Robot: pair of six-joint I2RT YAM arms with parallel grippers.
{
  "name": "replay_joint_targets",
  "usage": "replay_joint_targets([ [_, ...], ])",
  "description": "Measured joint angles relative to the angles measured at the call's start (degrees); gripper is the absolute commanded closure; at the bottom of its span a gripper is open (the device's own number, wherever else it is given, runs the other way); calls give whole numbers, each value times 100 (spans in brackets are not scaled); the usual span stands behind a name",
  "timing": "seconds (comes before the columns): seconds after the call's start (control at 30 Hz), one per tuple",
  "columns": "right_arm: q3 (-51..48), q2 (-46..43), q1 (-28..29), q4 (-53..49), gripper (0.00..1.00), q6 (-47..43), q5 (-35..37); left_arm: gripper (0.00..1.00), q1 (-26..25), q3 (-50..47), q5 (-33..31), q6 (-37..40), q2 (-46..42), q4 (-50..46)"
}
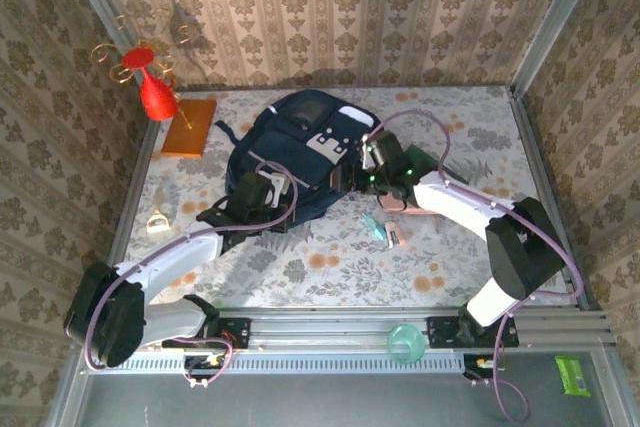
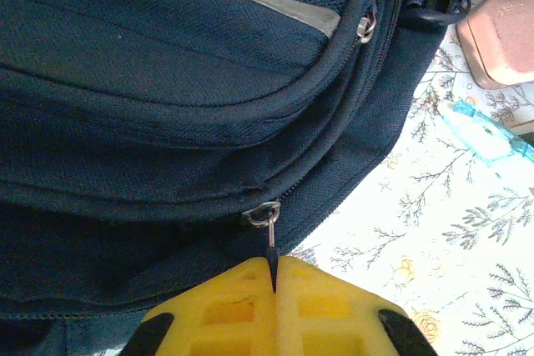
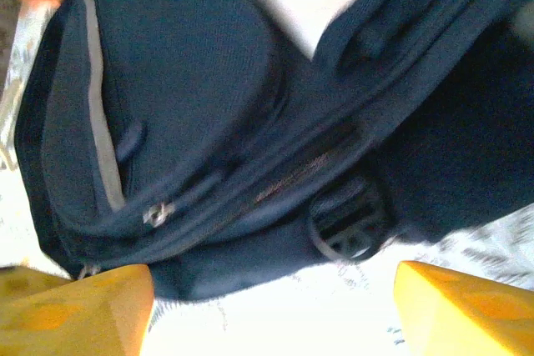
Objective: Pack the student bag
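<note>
Lab test booth: wallpapered panels (image 1: 330,7), aluminium frame (image 1: 320,328), floral tablecloth (image 1: 330,267).

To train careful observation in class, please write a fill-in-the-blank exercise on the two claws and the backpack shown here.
1. The metal pull gripped by the left claw belongs to the student bag, on its ___.
2. The left claw is shut; the right claw is ___.
3. The vase beside the orange board is coloured ___.
Missing words: zipper; open; red.

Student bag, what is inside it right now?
Its contents are hidden by navy fabric; no open compartment shows. On the student bag, the left tool pinches a zipper pull.
</note>
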Motion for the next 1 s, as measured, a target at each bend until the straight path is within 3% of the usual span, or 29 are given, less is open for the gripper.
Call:
replay_joint_targets([
  [0.27, -682, 691, 413, 1539, 16, 1261, -468, 100, -35, 0, -9, 0, 28, 46],
  [0.37, -678, 990, 413, 2070, 30, 1565, -577, 100, -35, 0, -11, 2, 28, 46],
  [0.43, -664, 1145, 415, 2284, 44, 1687, -632, 100, -35, 0, -31, 0, 28, 46],
  [0.5, -664, 1241, 417, 2459, 68, 1812, -693, 100, -37, -2, -66, 2, 22, 44],
  [0.63, -669, 1263, 372, 2575, 90, 1895, -710, 100, -35, -2, -162, 50, -31, -48],
  [0.8, -741, 1084, 243, 2385, 100, 1722, -756, 100, 13, 0, -271, 212, -90, -186],
  [1.0, -761, 599, -81, 1648, 100, 1051, -909, 100, 173, 90, -328, 393, -168, -365],
])
